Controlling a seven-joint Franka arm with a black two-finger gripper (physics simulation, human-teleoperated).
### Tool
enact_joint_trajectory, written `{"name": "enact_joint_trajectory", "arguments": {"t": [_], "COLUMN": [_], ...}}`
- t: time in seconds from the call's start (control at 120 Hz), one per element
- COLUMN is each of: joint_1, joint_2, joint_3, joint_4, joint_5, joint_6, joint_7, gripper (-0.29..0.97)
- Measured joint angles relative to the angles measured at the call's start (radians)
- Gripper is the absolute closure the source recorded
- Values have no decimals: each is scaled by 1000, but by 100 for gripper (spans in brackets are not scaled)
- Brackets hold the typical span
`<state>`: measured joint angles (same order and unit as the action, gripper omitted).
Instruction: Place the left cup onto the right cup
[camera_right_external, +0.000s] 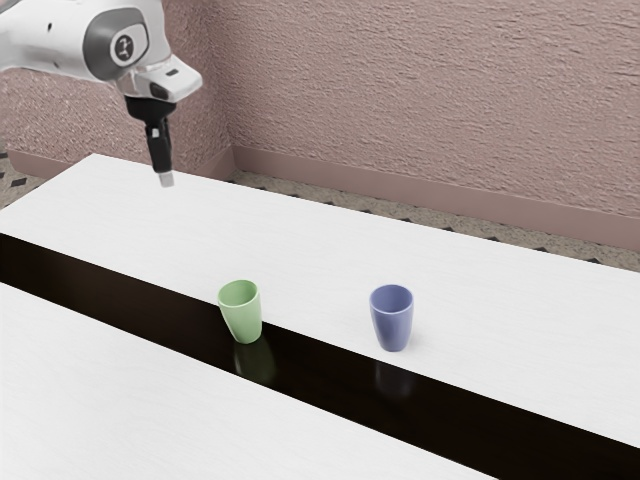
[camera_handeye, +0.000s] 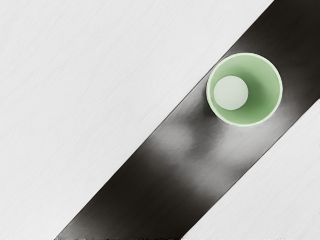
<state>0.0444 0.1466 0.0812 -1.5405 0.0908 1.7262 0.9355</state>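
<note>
Two cups upright on white desk (camera_right_external: 420, 250): one pale green tapered cup (camera_right_external: 240, 311) (camera_handeye: 245, 90), one blue-violet tapered cup (camera_right_external: 391, 317) apart, toward exterior view's right of green cup. One black pincer (camera_right_external: 165, 178) raised, well apart from green cup, toward exterior view's left; spread: cannot tell.

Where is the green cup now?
The green cup stands upright on the table's dark stripe, at the exterior view's left of the blue cup and apart from it.

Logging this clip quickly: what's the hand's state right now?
Hand: empty, raised well clear of the green cup; open or closed cannot be told from here.
</note>
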Motion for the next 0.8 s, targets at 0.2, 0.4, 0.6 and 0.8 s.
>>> {"name": "enact_joint_trajectory", "arguments": {"t": [0.2,0.4,0.6,0.8], "joint_1": [-2,-10,-26,-48], "joint_2": [8,51,117,191], "joint_3": [0,0,-1,-2], "joint_4": [-7,-22,-33,-33], "joint_5": [0,0,0,0], "joint_6": [-2,37,91,148], "joint_7": [-5,-8,-10,-10], "gripper": [0,0,0,0]}}
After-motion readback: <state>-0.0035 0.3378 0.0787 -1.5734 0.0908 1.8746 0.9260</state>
